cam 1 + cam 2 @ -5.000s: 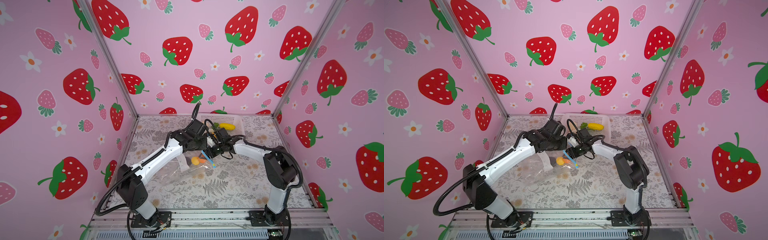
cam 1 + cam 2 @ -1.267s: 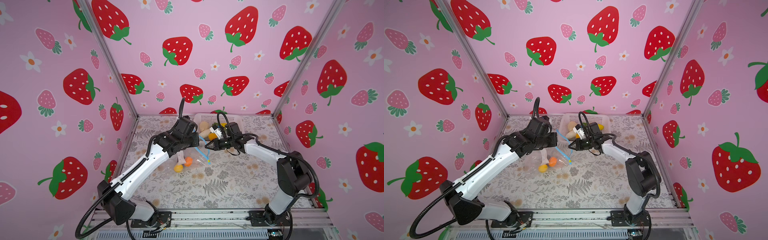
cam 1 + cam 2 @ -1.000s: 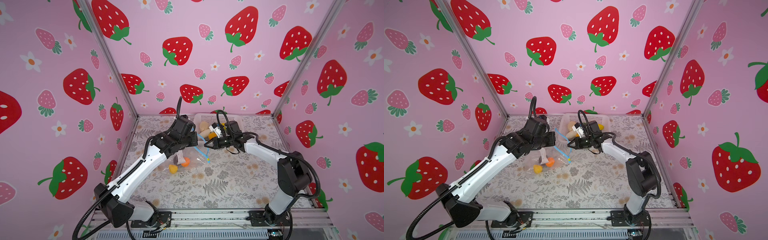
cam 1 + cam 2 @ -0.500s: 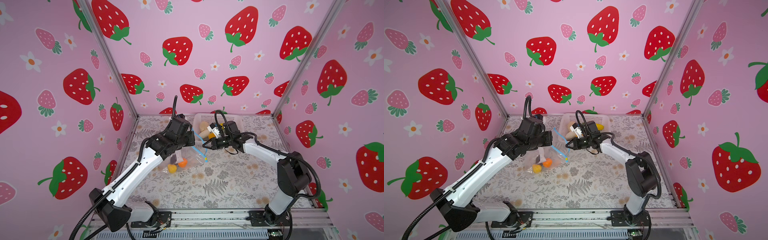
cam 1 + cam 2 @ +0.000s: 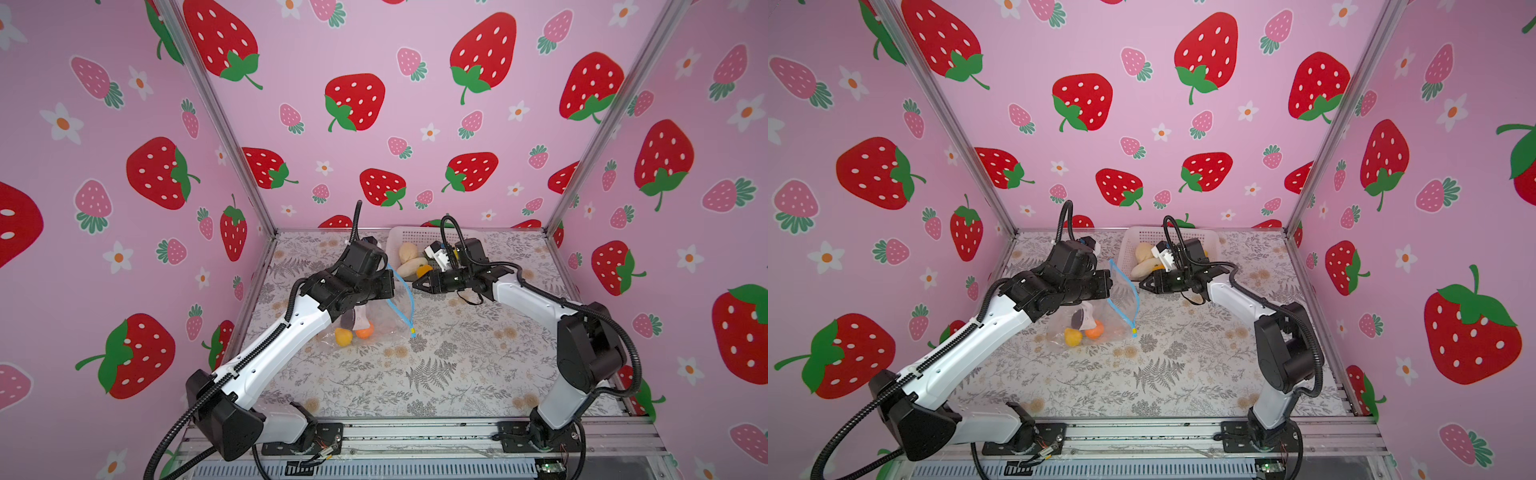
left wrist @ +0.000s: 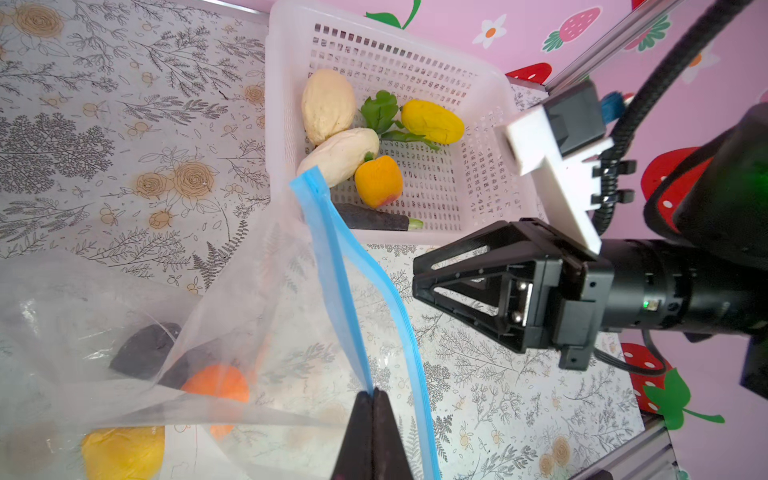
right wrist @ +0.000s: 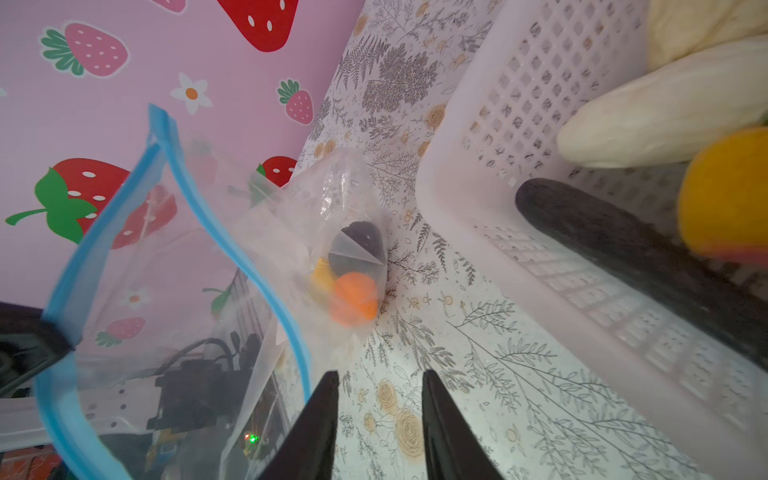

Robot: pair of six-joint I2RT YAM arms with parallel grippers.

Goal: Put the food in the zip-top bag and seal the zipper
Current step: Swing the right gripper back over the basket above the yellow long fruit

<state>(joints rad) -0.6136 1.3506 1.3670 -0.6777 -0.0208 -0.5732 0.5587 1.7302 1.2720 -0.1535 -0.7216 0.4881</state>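
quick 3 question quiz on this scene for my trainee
1. True or false: the left gripper is shut on the zipper.
2. What lies in the bag? A) two beige pieces B) orange piece, yellow piece, dark piece C) a green leaf
3. Fill in: the right gripper is ___ and holds nothing.
Key: 1 true; 2 B; 3 open.
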